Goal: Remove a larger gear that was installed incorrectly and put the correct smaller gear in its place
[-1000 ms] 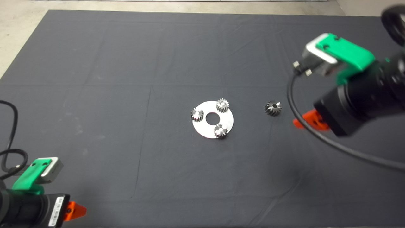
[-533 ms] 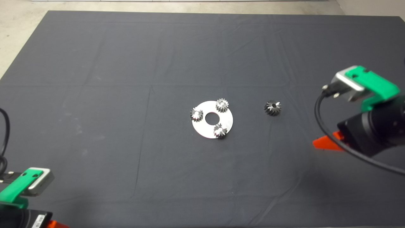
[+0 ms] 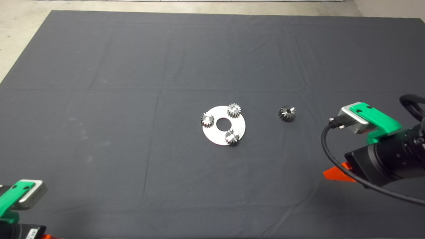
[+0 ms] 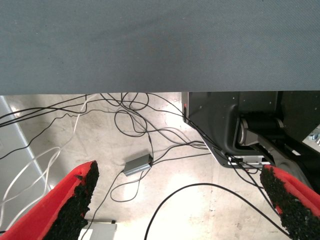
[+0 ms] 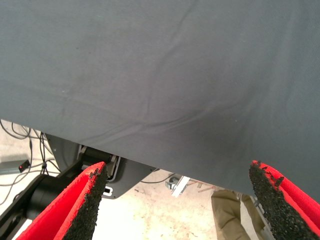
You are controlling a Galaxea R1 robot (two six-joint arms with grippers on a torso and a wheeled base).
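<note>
The larger gear (image 3: 287, 113), dark with coarse slanted teeth, lies alone on the mat to the right of a round silver plate (image 3: 240, 124). Three small straight-toothed gears sit on the plate (image 3: 234, 110) (image 3: 207, 119) (image 3: 231, 137); I cannot tell which of them is the smaller gear of the task. My right gripper (image 3: 334, 174) (image 5: 177, 170) hangs open and empty over the mat's near right part, well away from the larger gear. At the near left corner my left gripper (image 4: 179, 170) is open and empty, its green body (image 3: 20, 197) at the picture's edge.
Beyond the mat's near edge the left wrist view shows floor with loose cables (image 4: 135, 117), a small grey box (image 4: 137, 165) and the robot's black base (image 4: 225, 120). A tan trouser leg (image 5: 227, 212) shows past the mat's edge in the right wrist view.
The right arm has drawn back from beside the larger gear toward the near right edge. The left arm has slid further into the near left corner. Plate and gears have not moved.
</note>
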